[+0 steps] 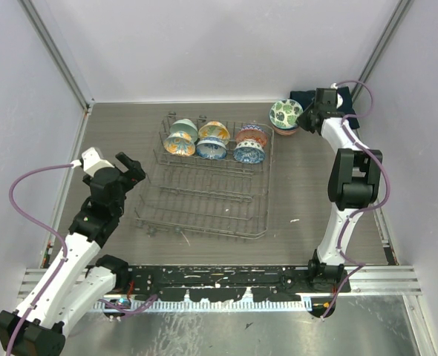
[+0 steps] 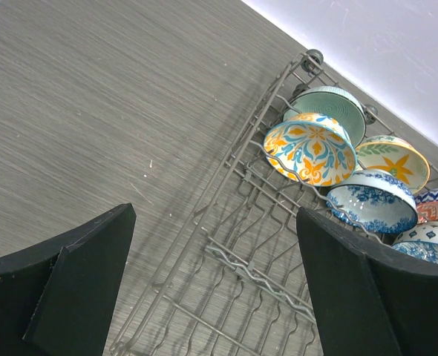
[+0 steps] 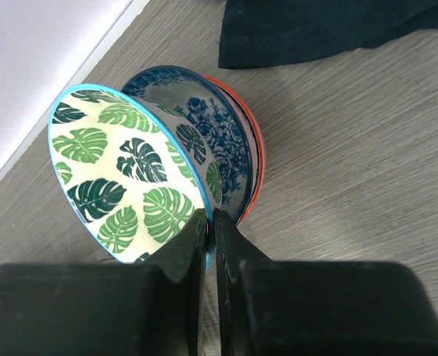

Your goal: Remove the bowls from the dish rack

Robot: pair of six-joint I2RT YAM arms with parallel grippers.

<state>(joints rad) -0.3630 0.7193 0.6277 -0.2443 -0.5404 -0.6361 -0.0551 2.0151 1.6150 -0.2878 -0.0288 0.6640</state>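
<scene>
The grey wire dish rack (image 1: 204, 200) lies mid-table with several patterned bowls standing on edge along its far row, among them an orange-and-blue bowl (image 2: 310, 152) and a blue floral bowl (image 2: 373, 202). My right gripper (image 3: 211, 222) is shut on the rim of a green leaf-pattern bowl (image 3: 122, 170), held tilted over a stack of a blue bowl (image 3: 211, 141) and a red bowl (image 3: 257, 159) at the back right (image 1: 286, 115). My left gripper (image 2: 215, 282) is open and empty above the table to the left of the rack.
A dark folded cloth (image 3: 315, 26) lies to the right of the bowl stack at the back right corner. Side walls stand close on the left and right. The rack's near rows of tines (image 2: 263, 259) hold nothing.
</scene>
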